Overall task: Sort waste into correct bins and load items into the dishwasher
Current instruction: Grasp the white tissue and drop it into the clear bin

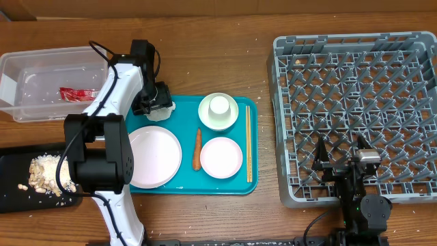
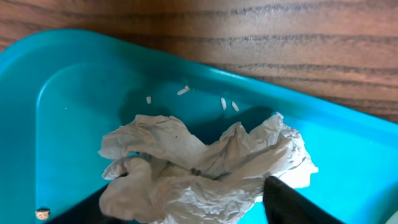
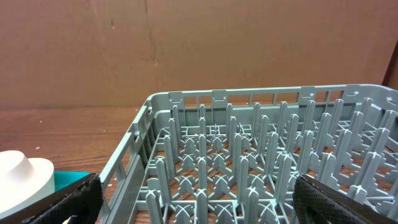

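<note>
The crumpled white napkin lies in the back left corner of the teal serving tray. My left gripper is down over the napkin, open, with a black finger touching it on each side. In the overhead view the left gripper is at the teal tray's far left corner. A carrot, a large plate, a smaller plate, a bowl holding a cup, and chopsticks rest on that tray. My right gripper hangs open and empty over the dish rack's near edge.
A clear tub at the back left holds a red wrapper. The black tray at the front left carries beige food scraps. A few rice grains lie on the teal tray. The rack's pegs fill the right wrist view.
</note>
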Controlling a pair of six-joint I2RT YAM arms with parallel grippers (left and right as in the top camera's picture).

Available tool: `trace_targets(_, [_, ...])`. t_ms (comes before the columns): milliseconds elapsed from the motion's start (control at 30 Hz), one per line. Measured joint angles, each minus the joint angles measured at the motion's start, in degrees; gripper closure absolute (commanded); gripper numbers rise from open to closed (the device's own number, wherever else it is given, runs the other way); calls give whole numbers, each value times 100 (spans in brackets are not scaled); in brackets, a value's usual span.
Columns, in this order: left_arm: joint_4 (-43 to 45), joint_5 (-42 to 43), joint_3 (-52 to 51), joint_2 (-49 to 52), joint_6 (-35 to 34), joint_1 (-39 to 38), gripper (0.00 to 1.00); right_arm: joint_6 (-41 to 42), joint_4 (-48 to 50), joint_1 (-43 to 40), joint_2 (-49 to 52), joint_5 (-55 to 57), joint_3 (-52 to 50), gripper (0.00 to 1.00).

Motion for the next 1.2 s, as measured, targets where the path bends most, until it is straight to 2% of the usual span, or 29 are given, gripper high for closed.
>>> trace_targets(67, [4,11,-22,0,24,0,69,0,-2,0,0,0,0,0])
trace_targets(167, [26,35,-35,0,15,0,96,0,-7,-2,0,0,0,0])
trace_targets(333, [-92,61,-20,0,61,0,96,-2,-7,0,0,2,0,0])
trace_targets(467, [-507,140,291,2,61,0,96,0,-4,0,0,0,0,0])
trace_targets(867, [-1674,367,2909,9,50,118,96,0,-2,0,0,0,0,0])
trace_targets(1033, [-1585,83,3768,7,-210,629,96,0,-2,0,0,0,0,0])
trace_targets(1200, [-1333,-319,3904,7,-466,1484,96,-2,-4,-2,0,0,0,0])
